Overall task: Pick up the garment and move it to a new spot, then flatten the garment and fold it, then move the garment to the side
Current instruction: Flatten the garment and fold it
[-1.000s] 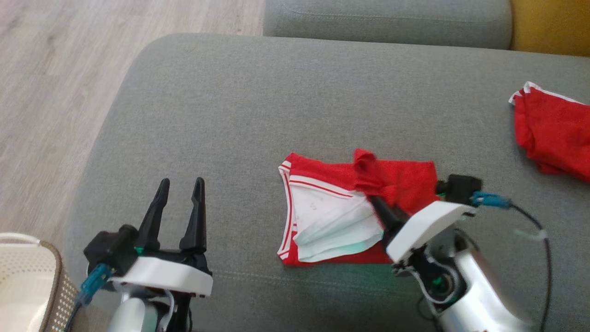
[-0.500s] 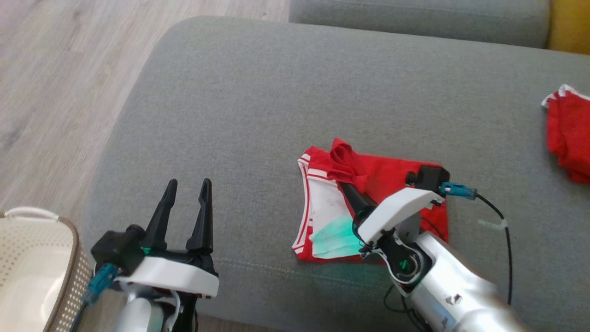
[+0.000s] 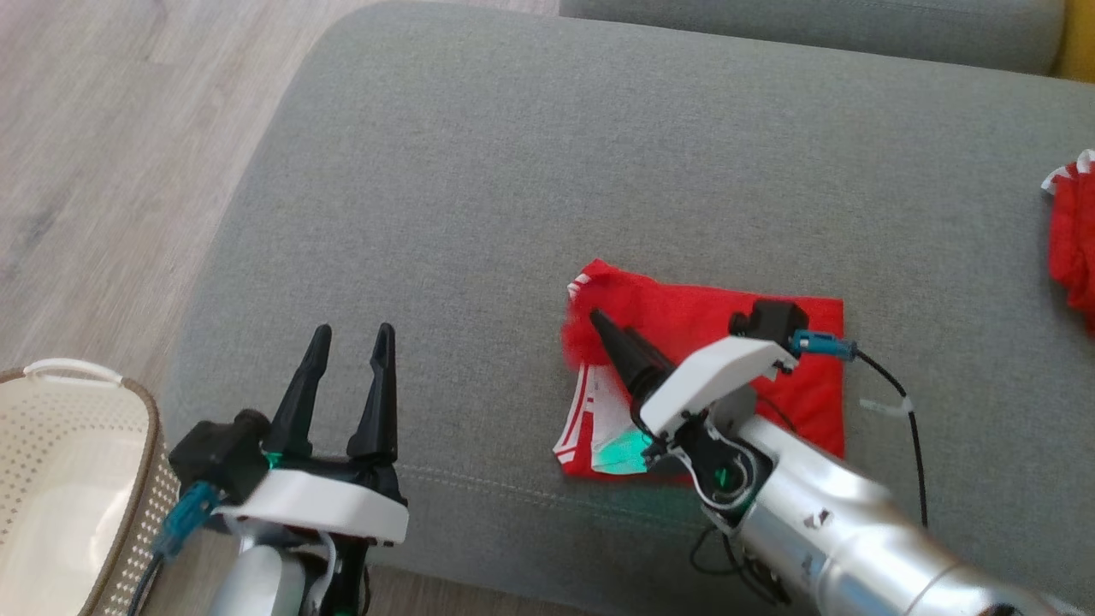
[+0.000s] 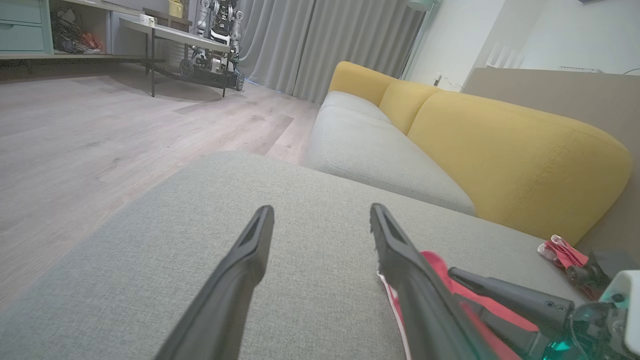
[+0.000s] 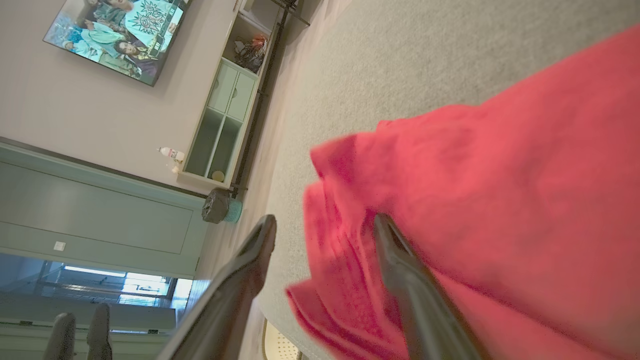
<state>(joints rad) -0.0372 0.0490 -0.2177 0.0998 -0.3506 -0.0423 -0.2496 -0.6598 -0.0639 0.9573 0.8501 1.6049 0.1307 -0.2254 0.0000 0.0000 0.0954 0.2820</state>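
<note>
The red garment point(image 3: 710, 312) with white trim lies on the grey sofa seat point(image 3: 513, 171), folded over so that only a small white patch shows at its lower left. My right gripper point(image 3: 609, 325) reaches over it toward its upper left corner, fingers apart. In the right wrist view the blurred red fabric point(image 5: 500, 175) hangs loose between and beyond the spread fingers point(image 5: 400, 260), not pinched. My left gripper point(image 3: 346, 334) stands open over bare cushion to the left, nothing between its fingers point(image 4: 250, 260); the garment's edge point(image 4: 432, 260) shows just right of them.
A second red garment point(image 3: 1074, 239) lies at the seat's far right. A cream perforated basket point(image 3: 51, 370) stands at the lower left by the sofa's edge. Wooden floor point(image 3: 111, 128) runs along the left. A yellow backrest point(image 4: 500, 150) rises behind the seat.
The head camera has shifted. My right gripper carried the red flap leftward over the white inside, then opened; the fabric is dropping from it. The left gripper stayed open and still.
</note>
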